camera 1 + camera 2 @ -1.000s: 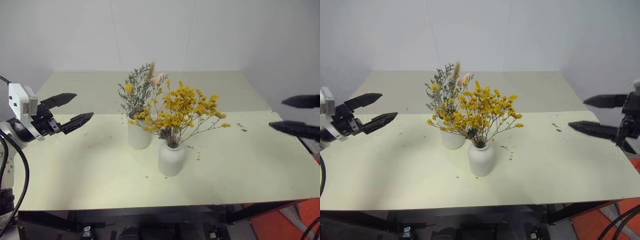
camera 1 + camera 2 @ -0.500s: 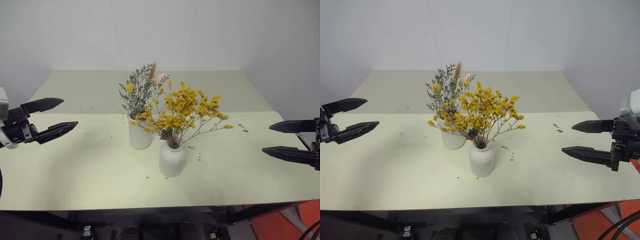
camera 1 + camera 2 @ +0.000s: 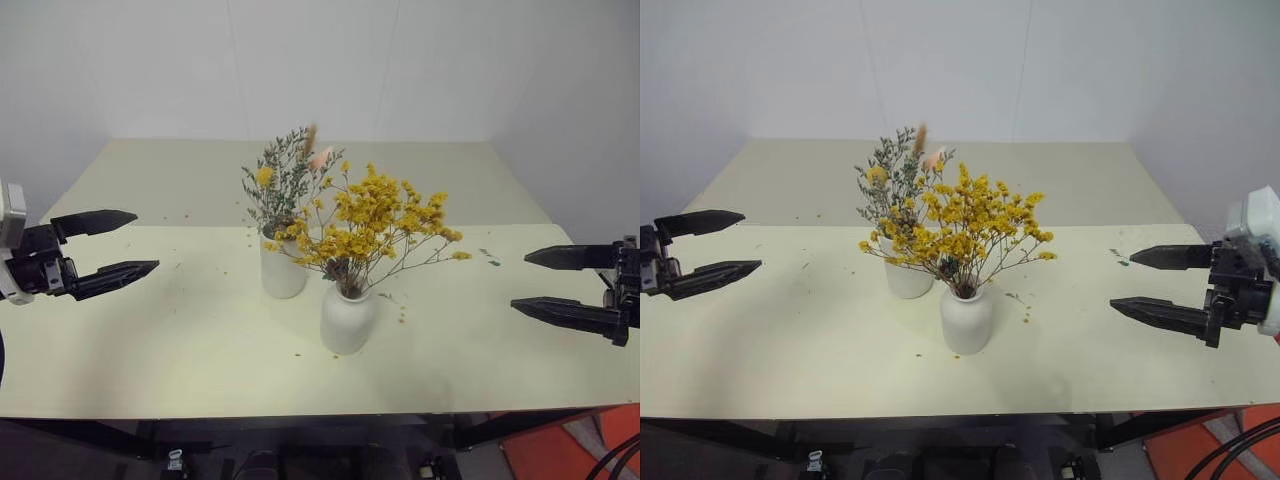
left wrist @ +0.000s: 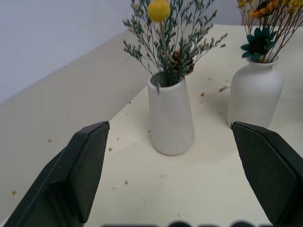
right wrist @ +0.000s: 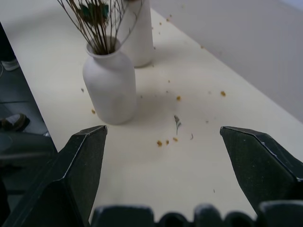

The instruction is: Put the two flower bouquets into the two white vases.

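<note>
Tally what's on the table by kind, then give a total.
White vases: 2, a tall tapered vase and a squat bottle vase
Bouquets: 2, a yellow bunch and a grey-green sprig bunch
Total: 4

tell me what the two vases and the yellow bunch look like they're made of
Tall tapered vase and squat narrow-necked vase: probably matte white ceramic; the surfaces look smooth, opaque and without glare, though painted plastic is possible. Yellow bouquet: seemingly dried flowers on thin brown stems, with shed bits on the table.

Both bouquets (image 3: 375,225) upright in vases (image 3: 347,318)
</note>
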